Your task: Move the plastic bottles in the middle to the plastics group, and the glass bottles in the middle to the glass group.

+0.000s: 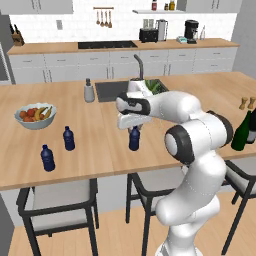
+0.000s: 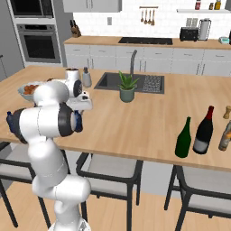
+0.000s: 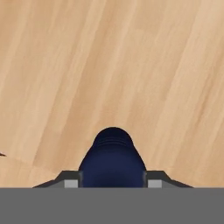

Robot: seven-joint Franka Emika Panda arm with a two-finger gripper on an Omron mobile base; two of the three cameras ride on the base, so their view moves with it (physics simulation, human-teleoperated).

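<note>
No readable text anywhere; the near-black bottle's pale label [image 2: 201, 145] seems blank.

The counter [image 1: 100, 150] is pale wood with a streaked grain. Three small bottles are dark blue: two near its left front edge [image 1: 48, 158] [image 1: 69, 138], one [image 1: 134, 138] mid-counter between dark grey finger tips [image 3: 70, 178]. Toward the right front edge stand a dark green bottle [image 2: 183, 138] and a near-black bottle [image 2: 204, 131] with pale label and reddish top. The fruit bowl [image 1: 35, 116] is pale grey-white, holding red, orange and yellow fruit.
</note>
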